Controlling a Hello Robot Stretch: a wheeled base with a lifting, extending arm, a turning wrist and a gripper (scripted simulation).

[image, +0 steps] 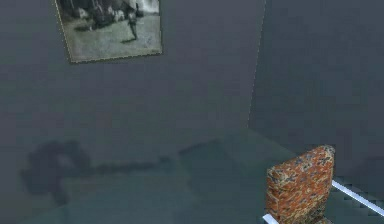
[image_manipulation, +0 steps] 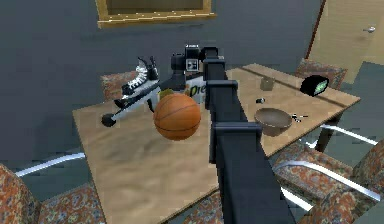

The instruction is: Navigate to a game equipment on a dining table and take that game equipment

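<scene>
An orange basketball (image_manipulation: 177, 116) shows over the wooden dining table (image_manipulation: 130, 165), just left of the dark arm bar that rises from the arm side view's bottom edge. The gripper (image_manipulation: 133, 99) reaches out left of the white marker squares, its dark grey body pointing down just above the ball. With the ball and the tabletop close behind the gripper's far end, I cannot tell whether it holds anything.
A brown bowl (image_manipulation: 272, 120), a dark green-and-black object (image_manipulation: 316, 86) and a small grey item (image_manipulation: 266, 84) sit on the table's right half. Patterned chairs (image_manipulation: 30, 200) ring the table. In the forward view a patterned chair (image: 300, 183) stands low right, with a framed picture (image: 110, 28) at the upper left.
</scene>
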